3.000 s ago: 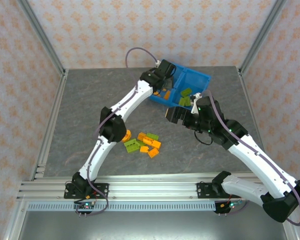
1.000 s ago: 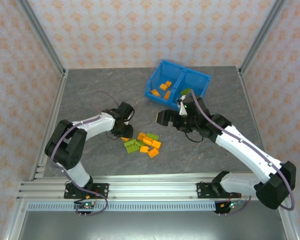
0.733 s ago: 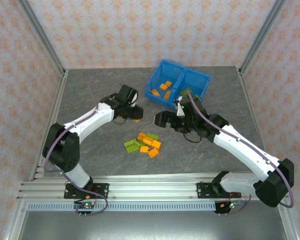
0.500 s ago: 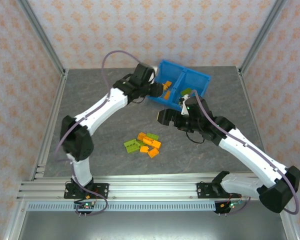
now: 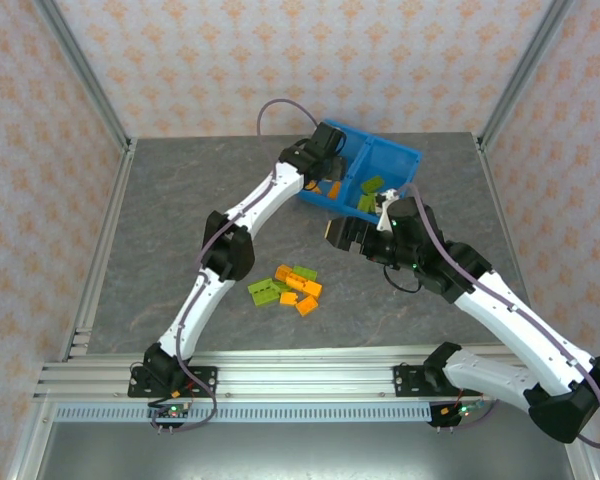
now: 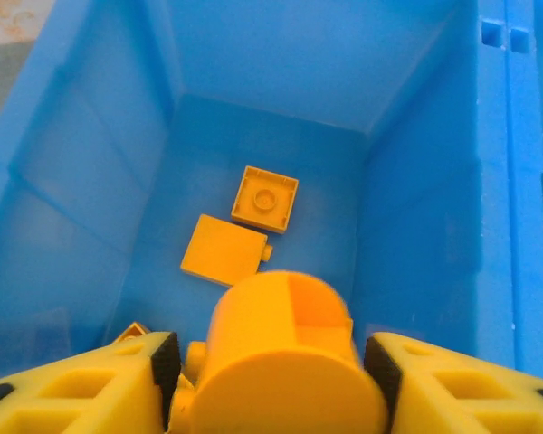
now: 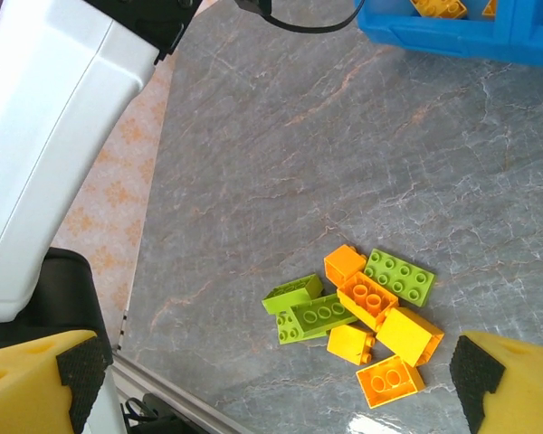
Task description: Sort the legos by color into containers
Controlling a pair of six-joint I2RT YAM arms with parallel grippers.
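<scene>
My left gripper (image 5: 327,163) hangs over the left compartment of the blue bin (image 5: 392,151). In the left wrist view its jaws (image 6: 271,363) stand open, with a blurred rounded orange brick (image 6: 281,353) between them and a gap at each pad. Two flat orange bricks (image 6: 244,226) lie on the compartment floor below. Green bricks (image 5: 372,185) lie in the right compartment. A pile of orange and lime legos (image 5: 290,285) sits on the table. My right gripper (image 5: 340,232) hovers open and empty between bin and pile, looking down on the pile (image 7: 362,325).
The grey table (image 5: 160,220) is walled by metal posts and patterned panels. The left arm stretches diagonally from its base across the table's middle, just left of the pile. A corner of the bin (image 7: 434,32) shows in the right wrist view.
The left arm swung from beside the pile up to the bin with the rounded orange brick, and its jaws have now spread off it. The right gripper drifted slightly.
</scene>
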